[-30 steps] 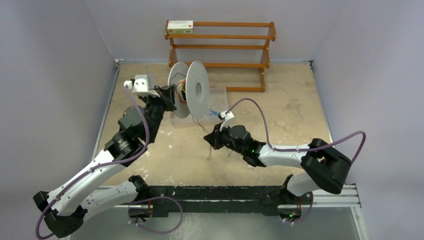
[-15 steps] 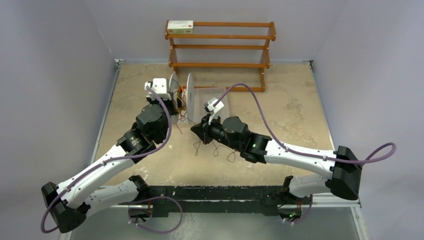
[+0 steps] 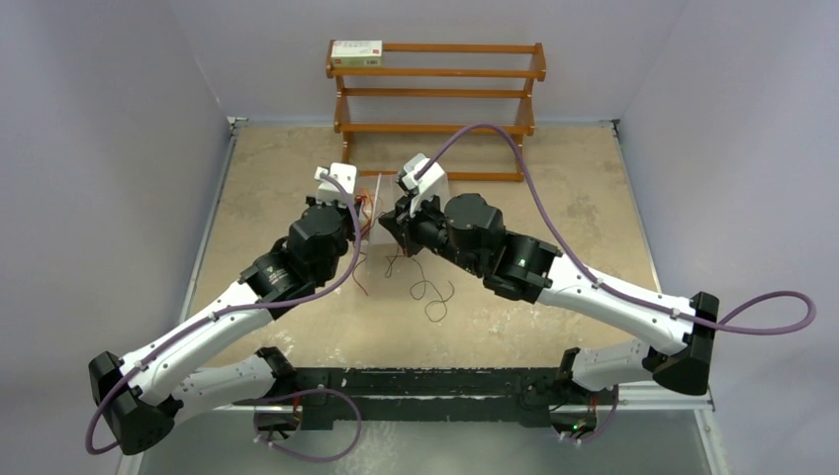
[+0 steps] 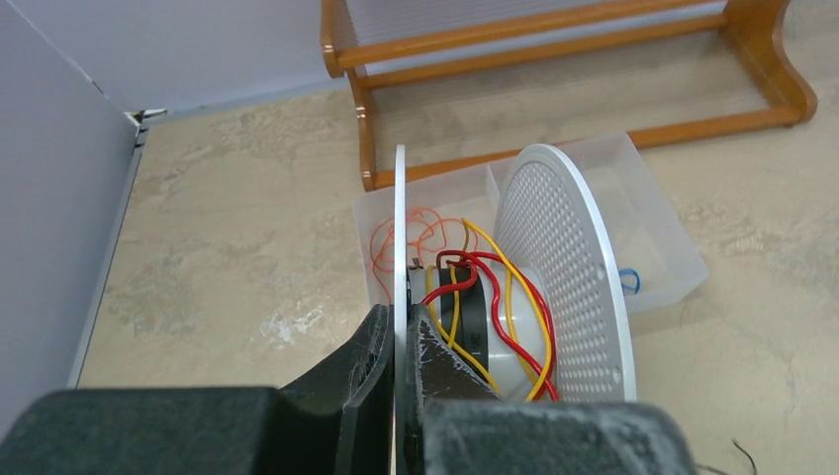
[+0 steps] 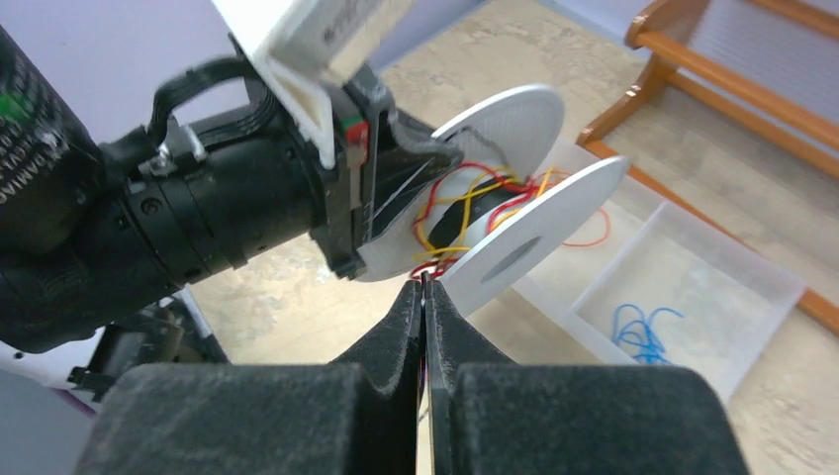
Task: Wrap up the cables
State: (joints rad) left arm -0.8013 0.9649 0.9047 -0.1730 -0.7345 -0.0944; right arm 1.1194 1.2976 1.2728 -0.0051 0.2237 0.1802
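Left wrist view shows the left gripper [image 4: 396, 341] clamped on one flange of the spool [image 4: 564, 257], with the cables [image 4: 473, 259] partly wound round its hub, so the right gripper [image 5: 425, 289], pinched shut on one of them, should keep it taut between the flanges.

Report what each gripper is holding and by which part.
Left gripper clamps the spool by the rim of its solid flange. Right gripper pinches a thin cable beside the spool; where along its length cannot be told.

Tan table [image 3: 594, 218] with wooden rack [image 3: 440, 127], clear tray [image 4: 661, 249], loose black cables [image 3: 432, 290]
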